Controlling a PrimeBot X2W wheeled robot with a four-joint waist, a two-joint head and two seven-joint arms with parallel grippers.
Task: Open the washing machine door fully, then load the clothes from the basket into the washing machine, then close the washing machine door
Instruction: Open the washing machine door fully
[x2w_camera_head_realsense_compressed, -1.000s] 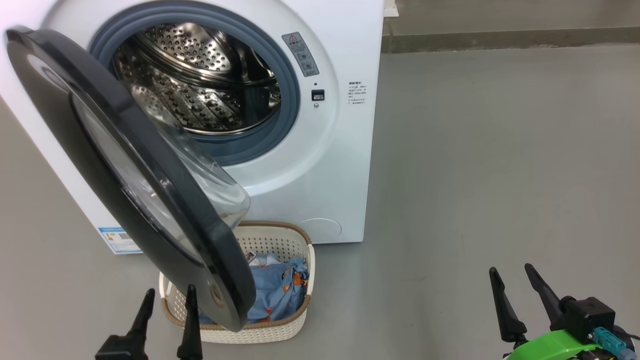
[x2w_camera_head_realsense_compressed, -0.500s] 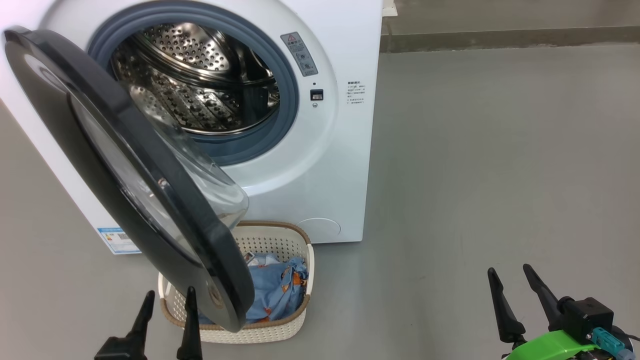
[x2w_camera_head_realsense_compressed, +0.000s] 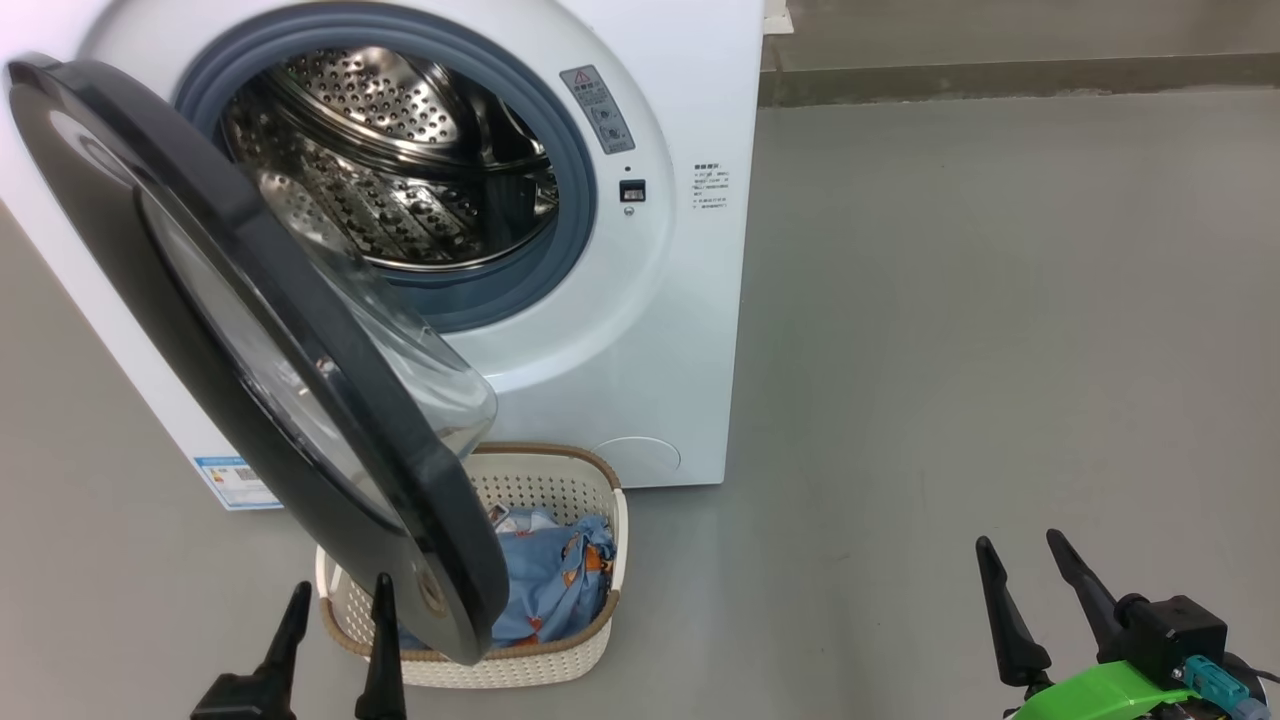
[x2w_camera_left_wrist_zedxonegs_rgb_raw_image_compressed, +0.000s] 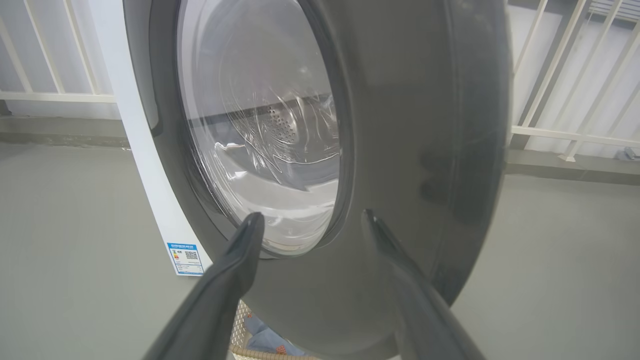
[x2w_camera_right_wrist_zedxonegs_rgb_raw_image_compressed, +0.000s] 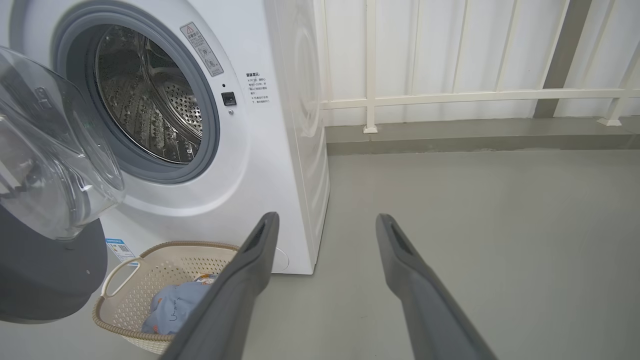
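The white washing machine (x2w_camera_head_realsense_compressed: 640, 330) stands at upper left, its steel drum (x2w_camera_head_realsense_compressed: 390, 160) exposed inside the grey-blue ring. Its black-rimmed door (x2w_camera_head_realsense_compressed: 330, 400) hangs part-way open, swung out toward me over the cream basket (x2w_camera_head_realsense_compressed: 560, 660). Light blue clothes (x2w_camera_head_realsense_compressed: 555, 580) with orange prints lie in the basket. My left gripper (x2w_camera_head_realsense_compressed: 340, 598) is open, just in front of the door's outer face (x2w_camera_left_wrist_zedxonegs_rgb_raw_image_compressed: 410, 125), empty. At the lower right my right gripper (x2w_camera_head_realsense_compressed: 1022, 550) is open and empty over bare floor, with the basket (x2w_camera_right_wrist_zedxonegs_rgb_raw_image_compressed: 150, 280) and clothes (x2w_camera_right_wrist_zedxonegs_rgb_raw_image_compressed: 175, 310) to its left.
Grey floor (x2w_camera_head_realsense_compressed: 1000, 300) spreads to the right of the machine. A white railing (x2w_camera_right_wrist_zedxonegs_rgb_raw_image_compressed: 450, 95) and a low kerb (x2w_camera_head_realsense_compressed: 1000, 75) run along the back. A blue label sticker (x2w_camera_head_realsense_compressed: 235, 480) sits low on the machine's front.
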